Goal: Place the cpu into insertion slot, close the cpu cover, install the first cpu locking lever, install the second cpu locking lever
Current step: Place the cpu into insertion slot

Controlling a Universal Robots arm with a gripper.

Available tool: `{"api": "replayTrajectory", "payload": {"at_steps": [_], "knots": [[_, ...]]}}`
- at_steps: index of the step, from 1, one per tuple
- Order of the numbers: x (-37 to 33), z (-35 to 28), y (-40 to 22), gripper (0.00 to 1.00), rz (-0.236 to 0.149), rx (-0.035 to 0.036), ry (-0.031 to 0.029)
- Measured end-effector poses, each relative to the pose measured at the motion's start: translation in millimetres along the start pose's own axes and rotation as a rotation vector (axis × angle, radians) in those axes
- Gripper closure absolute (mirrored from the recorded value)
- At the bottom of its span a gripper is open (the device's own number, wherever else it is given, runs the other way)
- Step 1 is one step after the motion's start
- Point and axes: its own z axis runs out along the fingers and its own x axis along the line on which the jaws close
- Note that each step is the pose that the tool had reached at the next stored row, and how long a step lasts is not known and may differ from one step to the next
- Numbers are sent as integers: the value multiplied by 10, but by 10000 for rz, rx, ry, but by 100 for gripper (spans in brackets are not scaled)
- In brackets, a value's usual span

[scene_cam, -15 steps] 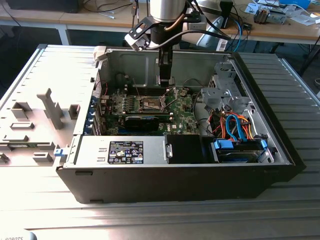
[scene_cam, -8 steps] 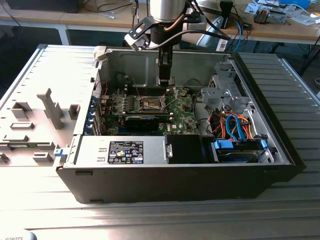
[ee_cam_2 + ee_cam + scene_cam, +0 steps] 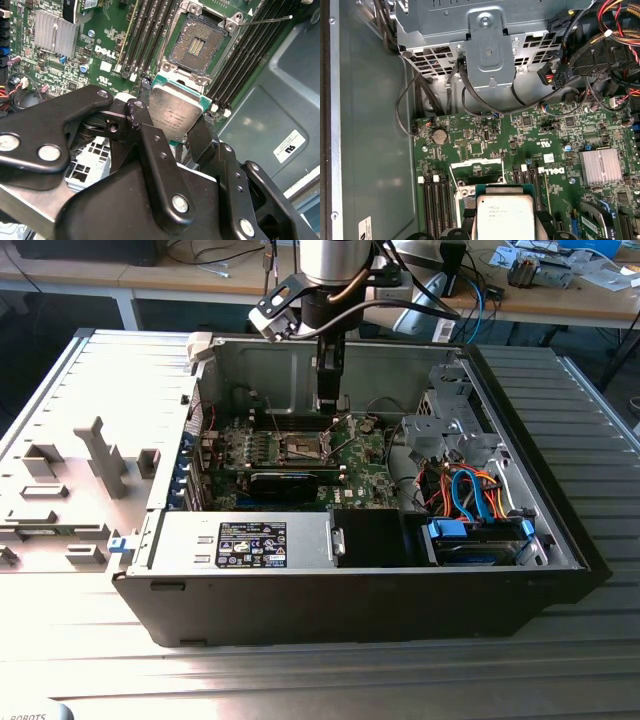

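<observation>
Inside the open black computer case (image 3: pixel 560 540), which sits on a ribbed grey metal table (image 3: pixel 560 660), the arm's black gripper (image 3: pixel 330 400) hangs low over the green motherboard (image 3: pixel 365 455).

In the second wrist view, the gripper (image 3: pixel 172 120) has its black fingers (image 3: pixel 150 142) drawn in narrow. They are pinched on two opposite sides of a small flat square cpu (image 3: pixel 175 112) with a dull silver-grey metal top and a green edge. The chip is held roughly flat and off the board.

The square insertion slot (image 3: pixel 197 45), with a dark brownish-gold contact field and a thin metal rim, is uncovered with its contacts bare. The cpu is just beside the slot, not in it. A thin silver wire locking lever (image 3: pixel 265 20) sticks out from one slot corner across the long black memory slots (image 3: pixel 250 55). A ribbed silver heatsink (image 3: pixel 56 32) sits well apart from the slot.

In the first wrist view, the cpu (image 3: pixel 505 217) is over the board with memory slots on either side. A round silver coin battery (image 3: pixel 439 136) lies near the board edge. A grey sheet-metal drive cage (image 3: pixel 490 40) stands past the board, with black cables hanging off it.

In the exterior view, the insertion slot (image 3: pixel 300 447) is mid-board, near the gripper and slightly toward the exterior view's left.
</observation>
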Motion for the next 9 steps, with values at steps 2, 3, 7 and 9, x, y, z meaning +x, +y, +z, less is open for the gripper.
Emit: {"api": "replayTrajectory", "payload": {"at_steps": [2,3,7,9], "knots": [[0,2,0,46,39,0,-2],[0,3,0,46,68,0,-3],[0,5,0,46,132,1,-8],[0,6,0,46,184,2,-11]]}}
